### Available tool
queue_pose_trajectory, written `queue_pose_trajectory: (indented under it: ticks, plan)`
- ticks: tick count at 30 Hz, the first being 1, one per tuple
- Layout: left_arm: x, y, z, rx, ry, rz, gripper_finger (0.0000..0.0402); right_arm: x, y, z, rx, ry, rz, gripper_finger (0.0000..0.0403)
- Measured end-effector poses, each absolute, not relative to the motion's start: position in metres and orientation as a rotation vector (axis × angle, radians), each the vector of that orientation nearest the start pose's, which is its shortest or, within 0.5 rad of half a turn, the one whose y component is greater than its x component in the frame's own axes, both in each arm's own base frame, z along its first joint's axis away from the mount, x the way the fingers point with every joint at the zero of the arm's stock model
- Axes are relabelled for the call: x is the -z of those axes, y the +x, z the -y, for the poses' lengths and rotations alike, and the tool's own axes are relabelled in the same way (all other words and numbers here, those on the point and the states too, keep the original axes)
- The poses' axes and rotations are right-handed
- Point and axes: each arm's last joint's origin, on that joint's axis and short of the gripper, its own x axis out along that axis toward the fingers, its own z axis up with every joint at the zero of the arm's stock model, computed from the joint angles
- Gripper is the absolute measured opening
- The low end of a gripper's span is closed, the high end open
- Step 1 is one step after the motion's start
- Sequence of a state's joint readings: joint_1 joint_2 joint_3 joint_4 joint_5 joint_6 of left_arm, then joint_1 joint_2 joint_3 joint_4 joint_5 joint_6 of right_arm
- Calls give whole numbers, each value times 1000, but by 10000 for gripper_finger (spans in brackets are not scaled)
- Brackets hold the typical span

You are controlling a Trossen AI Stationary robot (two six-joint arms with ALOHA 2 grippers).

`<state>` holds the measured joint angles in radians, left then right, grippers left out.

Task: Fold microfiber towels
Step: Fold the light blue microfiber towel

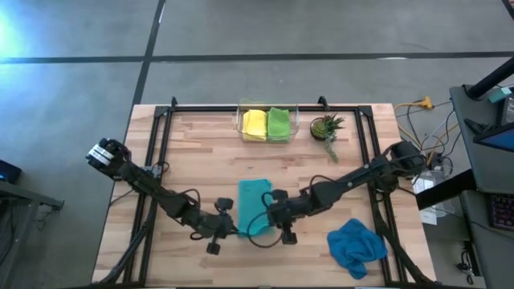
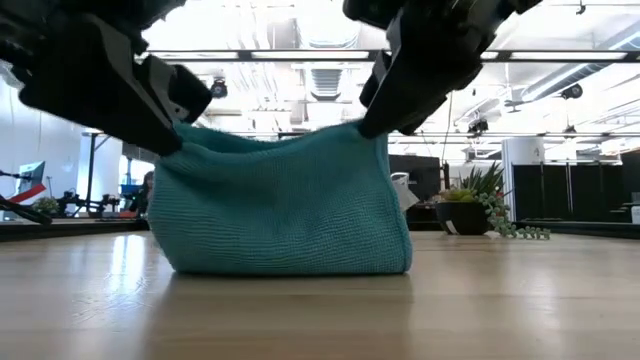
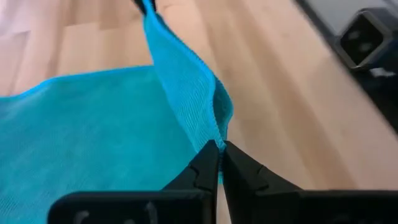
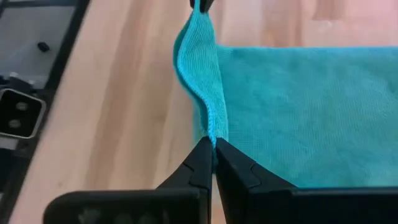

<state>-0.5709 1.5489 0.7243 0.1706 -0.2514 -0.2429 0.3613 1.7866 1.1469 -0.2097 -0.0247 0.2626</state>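
Teal towel at the near middle of the table, its near edge lifted clear of the wood while the far part lies flat. Left gripper clamped shut on one near corner, right gripper clamped shut on the other; the hem hangs between them in a soft, slightly slack line. From table level the cloth droops like a pouch under the two pinches, bottom resting on the wood. My read: light, limp, no stiffness at all, with a knit surface grippy enough that it should not slip out of a fingertip pinch. Corners on the hem look like the right hold. Blue towel lies crumpled at the near right. Yellow towel and green towel sit folded in a clear bin at the far edge.
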Motion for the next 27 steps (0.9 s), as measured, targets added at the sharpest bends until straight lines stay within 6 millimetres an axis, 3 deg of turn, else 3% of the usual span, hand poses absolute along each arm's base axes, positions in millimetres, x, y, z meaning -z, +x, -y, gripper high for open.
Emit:
queue_pose_trajectory:
  ticks: [14, 27]
  plan:
    - [-166, 254, 141, 3, 82, -607, 0, -185, 354, -96, -127, 93, -945, 9]
    - [-159, 246, 111, -240, 99, -649, 0, -183, 357, -61, 76, 75, -963, 9]
